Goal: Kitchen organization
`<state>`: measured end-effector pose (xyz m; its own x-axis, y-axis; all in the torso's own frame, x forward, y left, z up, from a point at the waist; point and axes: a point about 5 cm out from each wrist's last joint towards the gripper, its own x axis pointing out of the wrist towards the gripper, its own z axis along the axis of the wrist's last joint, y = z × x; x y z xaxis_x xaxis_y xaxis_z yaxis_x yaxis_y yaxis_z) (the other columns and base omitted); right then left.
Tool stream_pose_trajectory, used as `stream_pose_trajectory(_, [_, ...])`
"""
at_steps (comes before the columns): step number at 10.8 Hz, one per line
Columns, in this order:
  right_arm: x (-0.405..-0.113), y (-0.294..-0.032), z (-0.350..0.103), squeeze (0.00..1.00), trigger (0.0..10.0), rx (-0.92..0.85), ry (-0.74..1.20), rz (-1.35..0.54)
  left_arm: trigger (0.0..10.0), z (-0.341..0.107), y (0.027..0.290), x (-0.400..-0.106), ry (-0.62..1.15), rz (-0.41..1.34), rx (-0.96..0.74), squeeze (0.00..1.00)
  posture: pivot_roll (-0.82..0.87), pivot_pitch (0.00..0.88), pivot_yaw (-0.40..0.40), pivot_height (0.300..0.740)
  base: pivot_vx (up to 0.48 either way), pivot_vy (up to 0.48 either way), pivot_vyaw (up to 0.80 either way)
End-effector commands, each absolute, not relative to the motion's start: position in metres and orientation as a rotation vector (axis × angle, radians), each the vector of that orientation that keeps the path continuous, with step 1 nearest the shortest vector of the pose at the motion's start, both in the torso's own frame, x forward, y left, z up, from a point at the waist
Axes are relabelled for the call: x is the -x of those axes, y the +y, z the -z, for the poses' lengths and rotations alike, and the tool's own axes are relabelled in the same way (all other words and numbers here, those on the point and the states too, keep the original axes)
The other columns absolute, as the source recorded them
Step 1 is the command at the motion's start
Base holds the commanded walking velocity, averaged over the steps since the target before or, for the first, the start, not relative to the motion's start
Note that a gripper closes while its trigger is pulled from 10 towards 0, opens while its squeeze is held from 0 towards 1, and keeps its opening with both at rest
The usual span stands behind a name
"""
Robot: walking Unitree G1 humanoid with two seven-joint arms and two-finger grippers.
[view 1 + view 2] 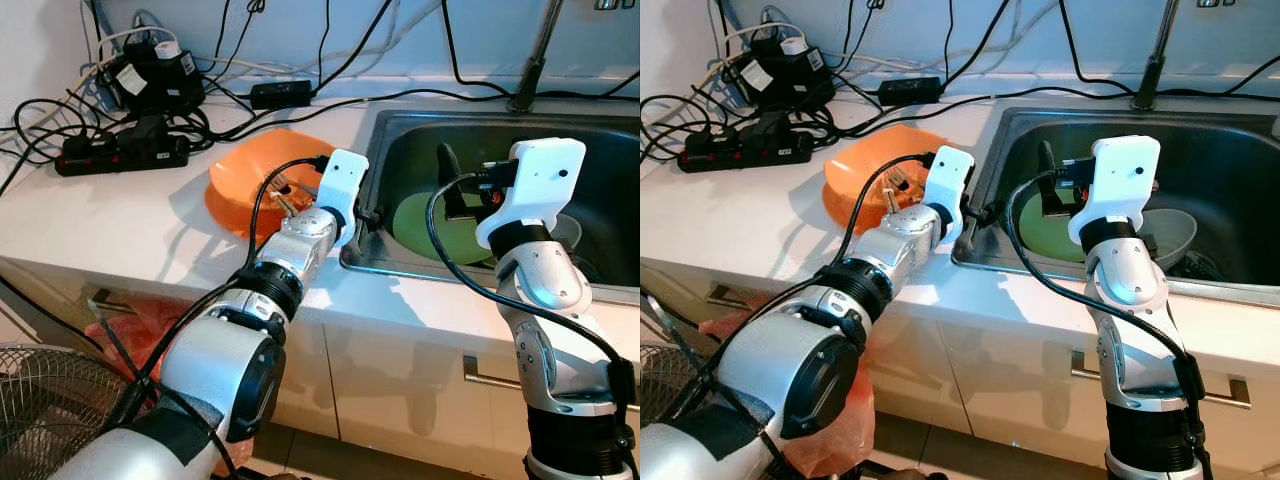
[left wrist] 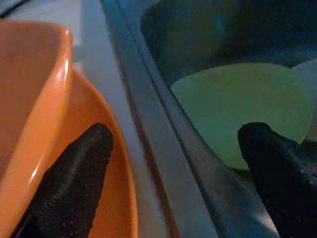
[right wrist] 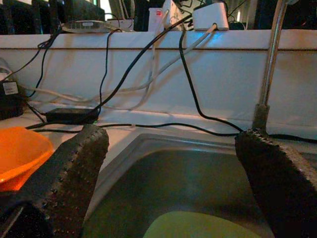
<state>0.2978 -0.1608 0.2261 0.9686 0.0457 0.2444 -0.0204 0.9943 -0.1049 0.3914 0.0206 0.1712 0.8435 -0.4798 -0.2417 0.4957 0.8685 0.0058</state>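
An orange bowl (image 1: 250,170) sits on an orange plate (image 2: 116,198) on the white counter, right beside the sink's left rim. A green plate (image 1: 415,225) lies in the steel sink (image 1: 600,150), next to a pale bowl (image 1: 1175,235). My left gripper (image 2: 178,148) is open and straddles the sink rim, one finger over the orange plate and the other over the green plate. My right gripper (image 3: 171,144) is open and empty. It hovers above the sink, over the green plate, and points toward the back wall.
A power strip (image 1: 120,150), adapters and tangled black cables crowd the counter's back left. The faucet (image 1: 530,70) rises behind the sink. A fan's wire guard (image 1: 40,400) stands on the floor at lower left, by the cabinet drawers.
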Motion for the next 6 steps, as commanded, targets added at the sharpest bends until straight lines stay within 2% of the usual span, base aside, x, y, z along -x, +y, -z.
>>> stream_pose_trajectory(1, [-0.2996,-0.1574,-0.2269,0.0,10.0,0.096,-0.248,-0.051,10.0,-0.1822,0.0221,-0.394,0.169,0.522,-0.083,0.0,-0.07,0.003,0.124,0.74,0.0,0.0,0.0])
stream_pose_trajectory(6, [-0.3034,-0.1571,-0.2292,0.0,10.0,0.096,-0.256,-0.057,10.0,-0.1897,0.0223,-0.3951,0.111,0.525,-0.086,0.0,-0.07,0.0,0.121,0.74,0.0,0.0,0.0])
